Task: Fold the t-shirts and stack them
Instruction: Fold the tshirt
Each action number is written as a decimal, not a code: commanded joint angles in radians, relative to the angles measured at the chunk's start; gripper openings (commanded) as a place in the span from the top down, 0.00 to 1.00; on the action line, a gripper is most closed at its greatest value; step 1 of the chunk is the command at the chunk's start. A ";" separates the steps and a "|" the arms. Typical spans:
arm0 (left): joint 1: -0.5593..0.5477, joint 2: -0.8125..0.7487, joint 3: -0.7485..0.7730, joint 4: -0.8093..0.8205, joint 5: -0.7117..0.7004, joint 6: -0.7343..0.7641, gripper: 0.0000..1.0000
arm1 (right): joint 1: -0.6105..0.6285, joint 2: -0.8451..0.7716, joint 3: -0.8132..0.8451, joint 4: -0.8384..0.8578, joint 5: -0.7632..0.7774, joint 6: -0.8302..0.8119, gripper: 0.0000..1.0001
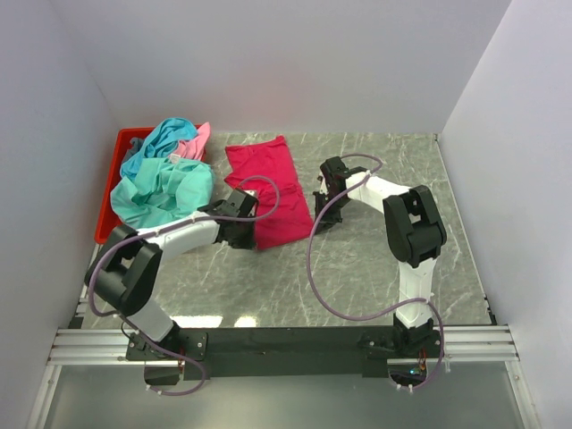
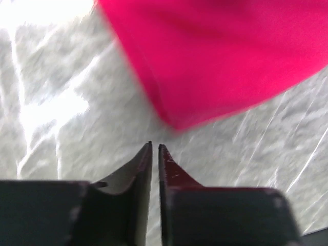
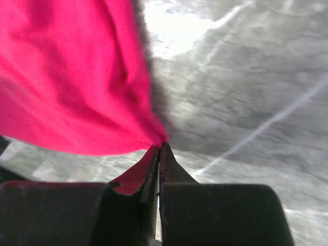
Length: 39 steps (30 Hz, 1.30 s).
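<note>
The magenta-red t-shirt (image 1: pixel 271 188) lies partly folded on the marble table, mid-left. My left gripper (image 1: pixel 250 234) is at the shirt's near left corner. In the left wrist view the left gripper (image 2: pixel 155 146) is shut with nothing between its fingers, and the shirt's edge (image 2: pixel 215 61) lies just ahead. My right gripper (image 1: pixel 320 214) is at the shirt's right edge. In the right wrist view the right gripper (image 3: pixel 162 144) is shut on a pinch of the magenta cloth (image 3: pixel 72 82). A teal shirt (image 1: pixel 164 192), a second teal-blue one (image 1: pixel 167 137) and a light pink one (image 1: pixel 199 138) are heaped at the left.
A red plastic bin (image 1: pixel 112 183) stands at the far left under the heaped shirts. White walls close in the table (image 1: pixel 393 250) on three sides. Purple cables loop from both arms over the table's near part.
</note>
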 commanded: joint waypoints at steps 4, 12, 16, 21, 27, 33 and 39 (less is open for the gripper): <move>0.003 -0.097 -0.011 -0.070 0.088 0.019 0.67 | 0.013 -0.073 0.008 -0.073 0.045 -0.060 0.98; 0.033 -0.102 -0.021 -0.047 0.248 -0.009 0.35 | 0.032 -0.107 -0.027 -0.102 0.046 -0.087 0.98; 0.056 -0.030 0.000 -0.050 0.255 -0.005 0.27 | 0.049 -0.108 -0.029 -0.116 0.045 -0.101 0.98; 0.083 0.085 0.052 -0.052 0.246 -0.001 0.27 | 0.075 -0.116 -0.023 -0.136 0.042 -0.118 0.98; 0.095 0.133 0.057 -0.082 0.202 -0.019 0.29 | 0.096 -0.141 -0.059 -0.142 0.026 -0.126 0.98; 0.110 0.146 0.054 -0.121 0.196 -0.015 0.35 | 0.098 -0.134 -0.052 -0.149 0.031 -0.124 0.98; 0.110 0.082 0.005 -0.133 0.179 -0.025 0.36 | 0.098 -0.130 -0.041 -0.151 0.068 -0.110 0.96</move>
